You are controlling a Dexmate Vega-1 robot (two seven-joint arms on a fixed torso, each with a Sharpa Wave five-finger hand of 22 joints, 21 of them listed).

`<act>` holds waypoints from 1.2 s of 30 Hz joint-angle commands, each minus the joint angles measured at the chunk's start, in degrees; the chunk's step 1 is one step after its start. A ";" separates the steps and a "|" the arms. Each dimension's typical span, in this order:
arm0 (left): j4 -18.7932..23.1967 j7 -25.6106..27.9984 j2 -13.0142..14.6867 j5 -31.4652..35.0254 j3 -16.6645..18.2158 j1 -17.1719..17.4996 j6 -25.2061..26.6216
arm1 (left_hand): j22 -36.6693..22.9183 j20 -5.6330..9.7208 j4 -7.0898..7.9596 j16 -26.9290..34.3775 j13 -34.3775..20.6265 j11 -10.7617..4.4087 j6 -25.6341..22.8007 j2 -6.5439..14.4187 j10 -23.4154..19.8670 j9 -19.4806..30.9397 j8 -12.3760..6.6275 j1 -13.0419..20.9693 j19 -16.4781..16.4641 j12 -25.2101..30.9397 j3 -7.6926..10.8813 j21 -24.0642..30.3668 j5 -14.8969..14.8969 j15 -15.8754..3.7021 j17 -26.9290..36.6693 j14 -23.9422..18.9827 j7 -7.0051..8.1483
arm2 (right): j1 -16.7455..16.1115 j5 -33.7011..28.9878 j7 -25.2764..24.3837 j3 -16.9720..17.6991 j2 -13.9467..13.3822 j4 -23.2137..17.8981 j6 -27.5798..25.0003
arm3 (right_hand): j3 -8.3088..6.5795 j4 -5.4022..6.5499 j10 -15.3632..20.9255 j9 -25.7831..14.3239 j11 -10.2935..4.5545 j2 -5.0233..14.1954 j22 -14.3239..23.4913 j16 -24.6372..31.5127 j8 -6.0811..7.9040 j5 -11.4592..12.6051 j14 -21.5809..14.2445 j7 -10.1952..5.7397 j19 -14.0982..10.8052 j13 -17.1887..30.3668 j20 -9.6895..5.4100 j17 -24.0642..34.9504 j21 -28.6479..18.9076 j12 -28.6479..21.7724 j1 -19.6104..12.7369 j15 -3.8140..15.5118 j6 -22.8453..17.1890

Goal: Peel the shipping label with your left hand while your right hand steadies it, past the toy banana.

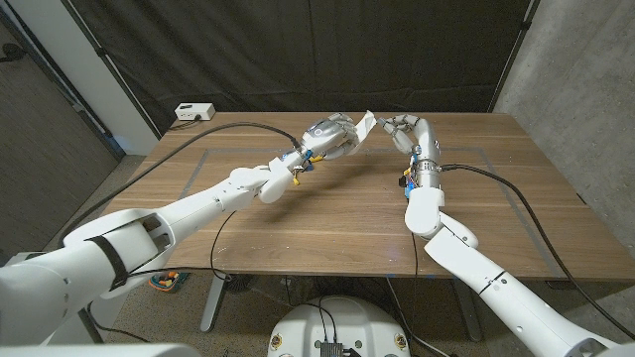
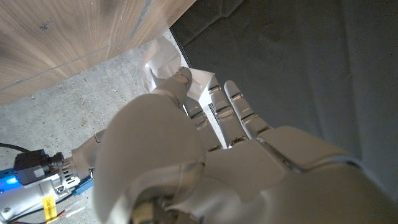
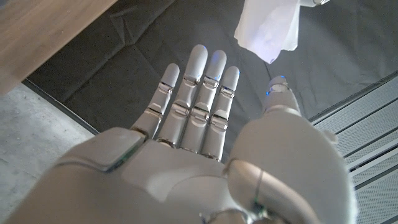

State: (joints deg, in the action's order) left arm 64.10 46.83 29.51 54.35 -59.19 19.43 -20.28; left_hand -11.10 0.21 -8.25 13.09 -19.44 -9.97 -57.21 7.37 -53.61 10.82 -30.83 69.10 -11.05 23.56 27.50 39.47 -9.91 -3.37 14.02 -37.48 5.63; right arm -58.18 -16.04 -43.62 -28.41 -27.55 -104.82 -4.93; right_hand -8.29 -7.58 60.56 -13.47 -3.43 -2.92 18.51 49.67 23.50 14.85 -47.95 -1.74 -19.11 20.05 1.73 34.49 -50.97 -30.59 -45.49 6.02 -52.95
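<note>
A: Head view. What surface and room appear?
B: A wooden tabletop point(image 1: 327, 228) with faint taped lines, backed by a black curtain point(image 1: 327, 50); a grey concrete wall point(image 1: 575, 59) stands at the right, and a white power strip point(image 1: 194, 113) sits at the far left corner. Both arms reach to the far middle of the tabletop.

A: And the hands there?
B: The left hand point(image 1: 332, 136) holds the white shipping label point(image 1: 366, 127) raised above the wood. The right hand point(image 1: 402, 129) is just beside the label; whether it touches cannot be told.

A: Left wrist view?
B: The left hand point(image 2: 205, 149) pinches the crumpled white label point(image 2: 163, 65) between thumb and fingers point(image 2: 239, 109), the remaining fingers extended. Wood grain, grey wall point(image 2: 74, 106) and dark curtain lie behind; the other arm's forearm with a blue light point(image 2: 37, 180) shows at the edge.

A: Right wrist view?
B: The right hand point(image 3: 205, 143) is part open, fingers point(image 3: 199, 81) straight and together, holding nothing. The label point(image 3: 268, 28) hangs beyond its fingertips, apart from them, against the black curtain and a metal-grated ceiling point(image 3: 367, 124).
</note>
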 commanded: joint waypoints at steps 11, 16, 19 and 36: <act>-1.23 1.40 -0.93 0.90 -2.86 -2.04 1.07 | -0.20 0.21 0.06 -0.14 -0.95 -1.11 -0.45 0.08 -1.48 0.26 -0.36 0.66 0.09 4.07 0.55 0.61 -0.05 -10.14 0.22 -0.34 0.26 | 1.74 -10.18 -0.59 -3.87 -0.58 -2.81 -11.60 | 2.05 0.97 3.02 -0.91 -0.15 -0.51 0.50 3.36 1.39 0.49 -1.00 0.27 -0.83 2.26 -0.28 2.03 -1.89 -2.07 0.98 5.40 -2.76; -0.57 2.02 -0.62 1.30 -2.98 -2.00 1.29 | -0.20 0.22 0.04 -0.21 -1.06 -1.12 -0.33 0.09 -1.49 0.26 -0.30 0.71 0.10 4.10 0.60 0.68 -0.07 -10.15 0.27 -0.30 0.27 | 2.45 -12.05 -0.47 -4.94 -0.59 -2.81 -14.14 | 2.23 0.90 3.61 -0.93 -0.25 -0.44 0.60 3.89 1.49 0.62 -1.11 0.19 -0.78 2.79 -0.31 2.04 -2.24 -2.52 0.73 5.54 -3.12; -0.37 2.13 -0.47 1.18 -2.95 -1.91 1.12 | -0.20 0.26 0.08 -0.20 -1.14 -1.12 -0.40 0.00 -1.47 0.26 -0.32 0.64 0.13 4.11 0.51 0.71 -0.04 -10.11 0.33 -0.33 0.26 | 2.84 -12.45 -0.57 -5.32 -0.57 -2.54 -14.56 | 2.31 0.88 4.16 -0.97 -0.59 -0.35 0.66 4.29 1.70 0.69 -1.38 0.03 -0.87 3.08 -0.37 2.12 -2.46 -2.85 0.61 5.52 -3.67; -0.50 3.81 -0.31 1.64 -2.86 -1.79 0.75 | -0.19 0.37 0.00 -0.30 -1.51 -1.13 -0.59 -0.05 -1.60 0.25 -0.39 0.81 0.19 4.23 0.55 0.92 -0.10 -10.19 0.53 -0.37 0.33 | 4.39 -14.90 -2.99 -7.02 -1.07 -0.27 -13.59 | -1.10 -0.30 6.86 -0.43 -1.61 6.18 1.64 6.71 2.82 1.82 -4.24 -0.81 -2.44 6.55 -1.82 2.16 -6.01 -5.28 -6.28 6.42 -8.12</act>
State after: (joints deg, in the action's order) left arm 63.93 49.77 29.23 55.77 -61.98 17.63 -19.36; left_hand -11.09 0.20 -8.16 13.09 -20.05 -9.97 -57.32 7.37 -53.61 10.81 -30.83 69.10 -11.05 23.58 27.60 40.13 -9.91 -3.38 14.26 -37.47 5.75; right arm -54.48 -29.77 -44.65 -34.69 -28.35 -106.42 -19.96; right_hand -8.49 -8.05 66.60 -14.02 -4.95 1.65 19.83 56.16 26.13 16.13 -51.40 -2.61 -20.96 26.13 -0.12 36.62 -56.27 -35.40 -51.41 7.04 -60.15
